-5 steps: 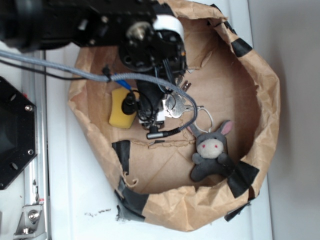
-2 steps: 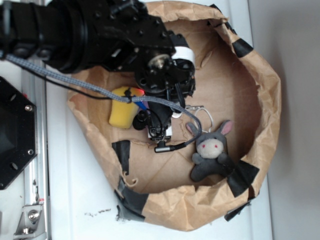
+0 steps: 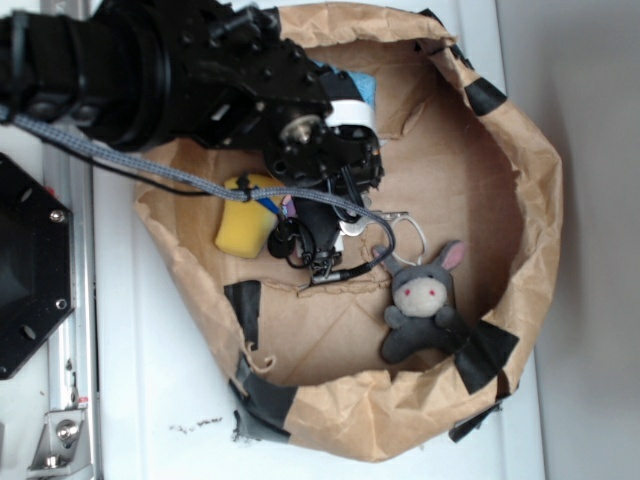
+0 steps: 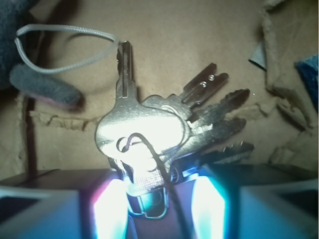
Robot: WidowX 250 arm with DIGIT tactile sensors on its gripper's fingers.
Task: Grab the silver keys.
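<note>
1. The silver keys (image 4: 149,134) lie fanned on the brown paper floor of the bag (image 3: 520,150), which sits on the white counter (image 3: 150,400) and reaches nearly to its right edge.
2. In the wrist view the gripper (image 4: 159,199) has a glowing finger on either side of the bunch's ring end, set narrowly around it; whether the pads actually press the metal I cannot tell.
3. From outside, the black arm (image 3: 200,70) comes in from the counter's upper-left corner and hides most of the keys.
4. A yellow sponge (image 3: 243,222) lies just left of the gripper.
5. The grey plush donkey (image 3: 425,305) lies near the keys toward the counter's right edge, its white cord loop (image 4: 60,45) beside one key blade.
</note>
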